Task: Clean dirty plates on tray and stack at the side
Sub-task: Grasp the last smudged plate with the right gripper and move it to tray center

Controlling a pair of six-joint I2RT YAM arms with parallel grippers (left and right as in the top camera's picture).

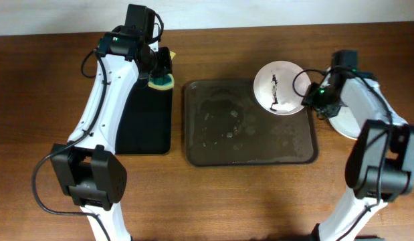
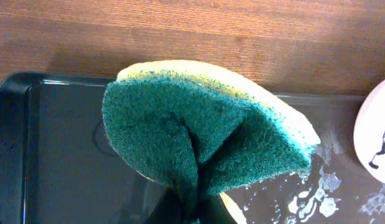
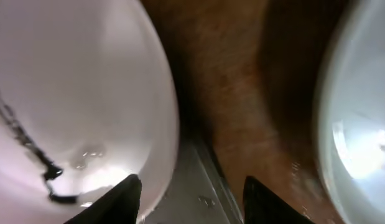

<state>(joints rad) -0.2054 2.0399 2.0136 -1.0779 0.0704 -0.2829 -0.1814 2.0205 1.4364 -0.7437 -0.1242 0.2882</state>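
The counter point(image 1: 247, 201) is brown wood, and a strip of pale wall point(image 1: 59, 13) runs along its far side. In the middle lies the big brown-grey tray point(image 1: 227, 127), and its bottom looks wet and smeary. A dirty plate point(image 1: 283, 77) sits at the tray's far right corner and sticks out over the far rim. It is white with a black streak down the middle. Another white plate point(image 1: 342, 126) lies on the counter just right of the tray, partly hidden under the right arm.

A narrow black tray point(image 1: 143, 127) lies left of the big tray. Above its far end, the left claw point(image 1: 160, 72) is squeezed tight on a sponge point(image 1: 163, 82). The sponge is yellow with a green scrubby side, and it is folded in the grip.

The right claw point(image 3: 192, 190) is down low by the dirty plate's edge. Its fingers point(image 3: 127, 194) are apart and hold nothing, and the tray's rim shows between them.
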